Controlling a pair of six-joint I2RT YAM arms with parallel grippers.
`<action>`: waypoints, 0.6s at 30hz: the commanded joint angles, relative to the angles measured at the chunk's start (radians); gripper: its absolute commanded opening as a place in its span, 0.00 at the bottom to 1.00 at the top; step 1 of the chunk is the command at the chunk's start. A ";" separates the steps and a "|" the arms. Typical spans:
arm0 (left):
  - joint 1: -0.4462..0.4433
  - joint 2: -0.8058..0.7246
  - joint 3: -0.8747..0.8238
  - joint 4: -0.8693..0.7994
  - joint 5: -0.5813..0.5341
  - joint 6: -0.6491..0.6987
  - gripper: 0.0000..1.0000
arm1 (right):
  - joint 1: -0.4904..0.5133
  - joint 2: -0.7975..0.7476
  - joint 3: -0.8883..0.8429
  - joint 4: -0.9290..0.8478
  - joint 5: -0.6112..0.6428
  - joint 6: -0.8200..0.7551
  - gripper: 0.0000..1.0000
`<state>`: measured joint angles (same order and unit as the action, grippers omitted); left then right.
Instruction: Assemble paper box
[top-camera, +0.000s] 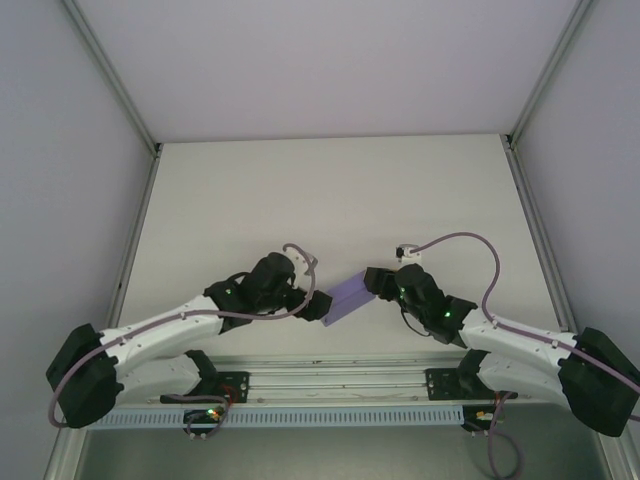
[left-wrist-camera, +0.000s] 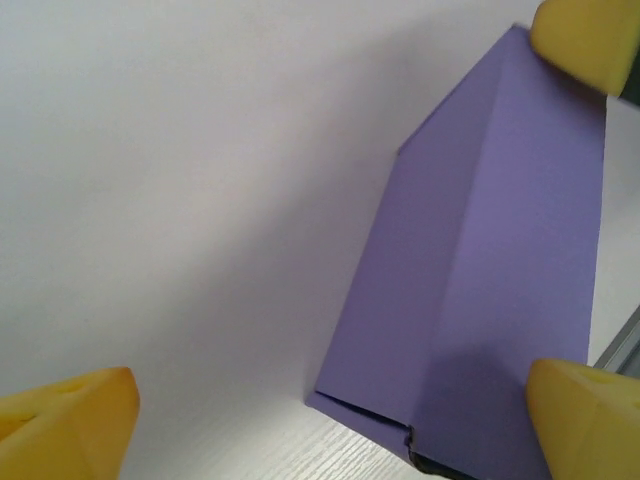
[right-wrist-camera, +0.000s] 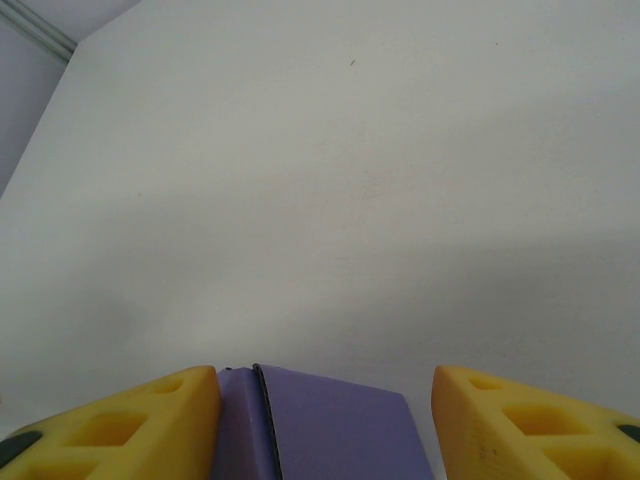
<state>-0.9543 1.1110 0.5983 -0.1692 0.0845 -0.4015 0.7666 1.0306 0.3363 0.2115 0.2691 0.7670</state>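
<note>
Front-centre, box (top-camera: 347, 297) slants far-right, maybe lifted

no readable text, seemingly.

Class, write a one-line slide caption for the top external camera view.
Left gripper and right gripper meet at opposite ends of the lilac paper box near the table's front edge.

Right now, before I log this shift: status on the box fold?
Left claw open, paper box between fingers. Right claw closed on other end. Box folded up, nothing in the way.
</note>
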 joint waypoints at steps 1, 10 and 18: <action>0.004 0.038 -0.033 0.048 0.109 -0.020 0.97 | 0.008 0.065 -0.056 -0.182 -0.045 -0.039 0.56; 0.006 0.048 -0.208 0.151 0.125 -0.026 0.77 | -0.008 0.140 -0.085 -0.147 -0.057 0.007 0.34; -0.062 0.105 -0.224 0.127 0.029 -0.007 0.70 | -0.010 0.163 -0.098 -0.142 -0.057 0.042 0.13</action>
<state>-0.9871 1.1362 0.4271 0.1776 0.2123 -0.4458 0.7616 1.1221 0.3264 0.3840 0.2276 0.7902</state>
